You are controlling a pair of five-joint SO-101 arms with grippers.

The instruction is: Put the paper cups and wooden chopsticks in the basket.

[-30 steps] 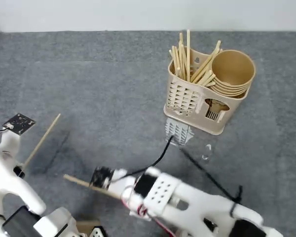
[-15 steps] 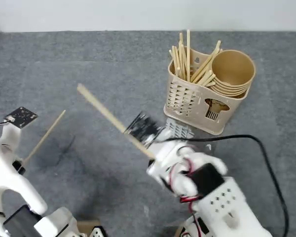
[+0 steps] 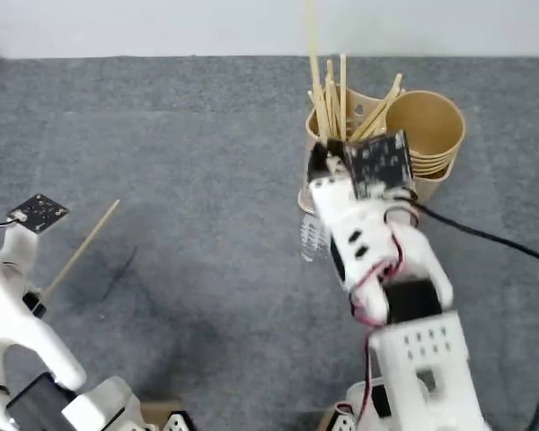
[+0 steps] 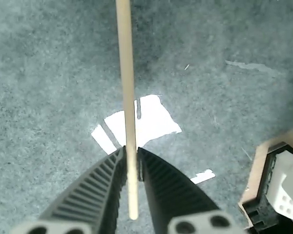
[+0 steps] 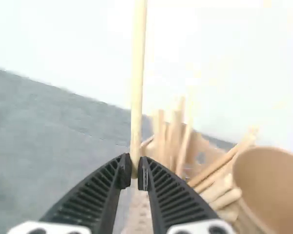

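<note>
The beige basket [image 3: 322,176] stands at the back right, holding several wooden chopsticks [image 3: 343,101] and a stack of paper cups [image 3: 426,126]. My right gripper [image 3: 322,154] is over the basket's near edge, shut on a chopstick [image 3: 313,54] that points nearly straight up. In the right wrist view that chopstick [image 5: 137,73] rises from between the fingers of the right gripper [image 5: 133,175], with the cups [image 5: 268,185] beyond. My left gripper [image 4: 131,158] is at the table's front left, shut on another chopstick [image 3: 81,249], which slants out over the carpet.
Grey carpet [image 3: 189,153] covers the table. White tape scraps [image 4: 141,122] lie under the left gripper. A black cable [image 3: 503,247] trails to the right of the right arm. A pale wall [image 3: 162,27] bounds the far edge.
The right arm has swung from the front of the table to the basket, raising its chopstick from slanting to nearly upright. The left arm with its chopstick has stayed still.
</note>
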